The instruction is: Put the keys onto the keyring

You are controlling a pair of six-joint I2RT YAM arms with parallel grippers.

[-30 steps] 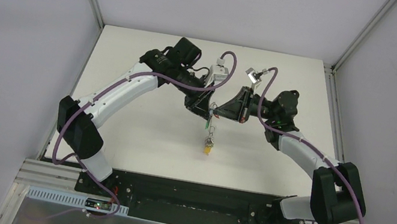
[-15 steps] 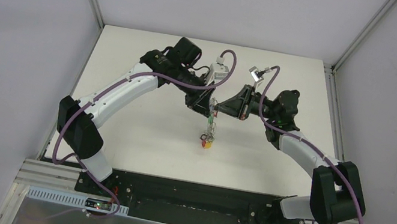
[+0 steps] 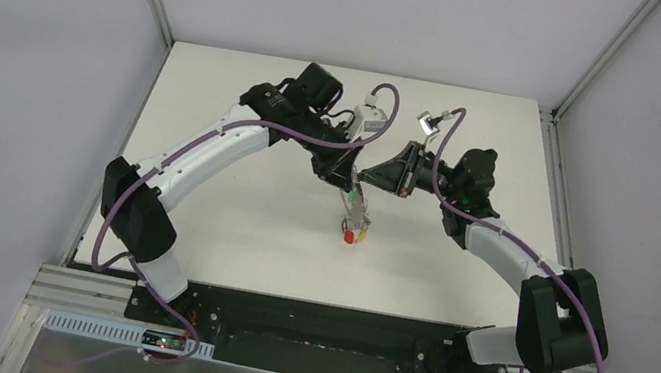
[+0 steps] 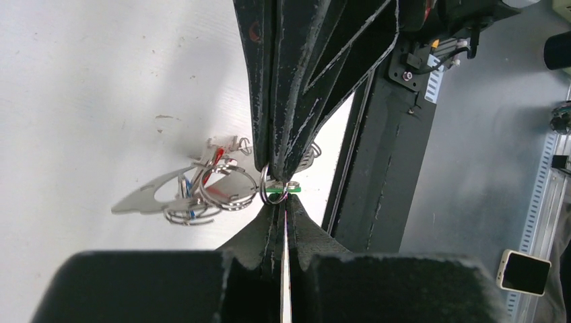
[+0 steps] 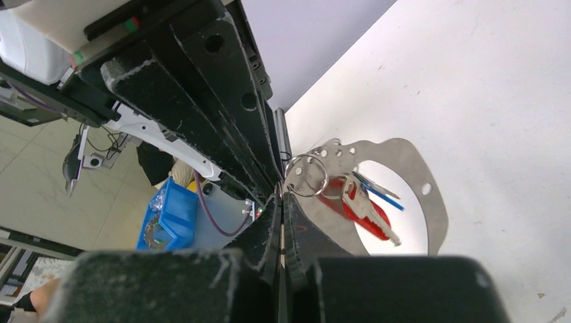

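Keyring (image 5: 431, 202) with red- and blue-tagged keys (image 5: 367, 205) hangs over the table (image 3: 231, 211) — at 6 o'clock below the left pincer (image 4: 279, 207) and right pincer (image 5: 281, 198). Both clenched, tip to tip, nipping a green-tagged key (image 4: 275, 190).

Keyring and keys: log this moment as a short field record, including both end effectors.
left end effector: shut, its tips meeting the other's
right end effector: shut
green-tagged key: between the two sets of tips; which one pinches it is unclear
keyring: flat grey loop beside the tips
red-tagged key: within the loop's outline, next to a blue-tagged key
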